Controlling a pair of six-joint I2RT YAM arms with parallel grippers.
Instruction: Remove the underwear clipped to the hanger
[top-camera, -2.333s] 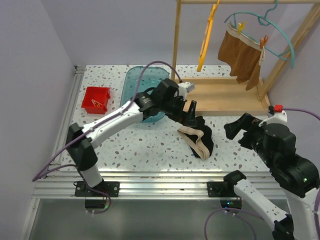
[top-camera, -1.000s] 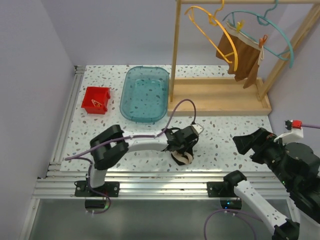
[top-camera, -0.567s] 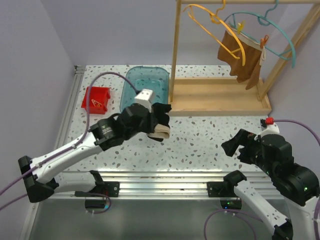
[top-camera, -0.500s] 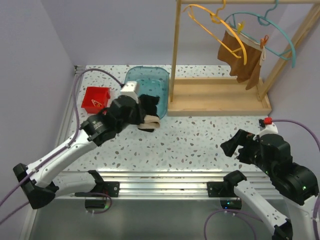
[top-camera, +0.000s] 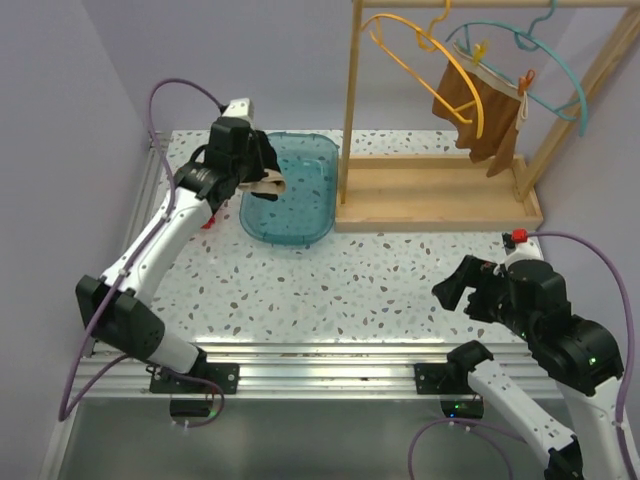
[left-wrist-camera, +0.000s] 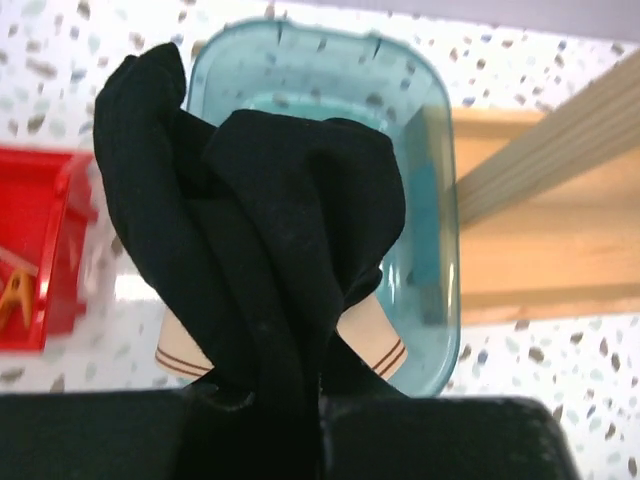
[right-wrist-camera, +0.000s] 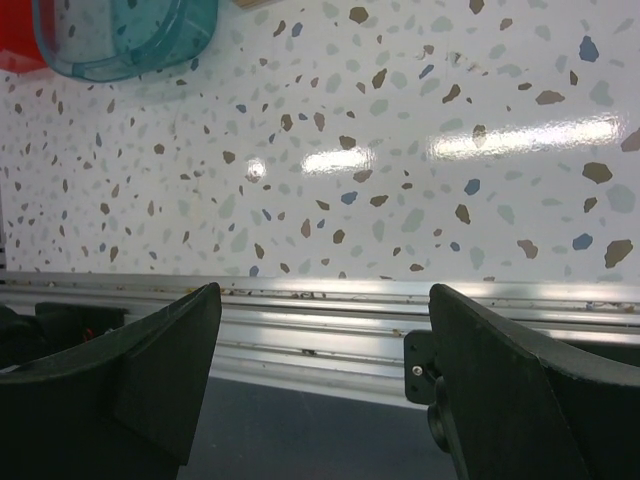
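The black underwear (left-wrist-camera: 270, 250) with its beige waistband (left-wrist-camera: 375, 335) hangs bunched from my left gripper (left-wrist-camera: 320, 420), which is shut on it. That gripper (top-camera: 262, 175) is over the left rim of the teal tub (top-camera: 300, 205). The rust-brown underwear (top-camera: 478, 108) hangs from the teal hanger (top-camera: 570, 85) at the back right, held by a yellow clip (top-camera: 483, 52) and an orange clip (top-camera: 527, 82). An orange hanger (top-camera: 440, 55) beside it hangs bare. My right gripper (top-camera: 462, 288) is raised at the near right, open and empty, facing the table's front rail (right-wrist-camera: 320, 330).
A red bin (left-wrist-camera: 40, 250) with an orange clip (left-wrist-camera: 15, 300) in it stands left of the tub. The wooden rack's base (top-camera: 440, 195) and upright post (top-camera: 350, 100) are just right of the tub. Purple walls close the left and back.
My left arm has swung from the middle of the table back and to the left, carrying the black underwear over the tub's left rim. The right gripper has stayed open, shifting only slightly.
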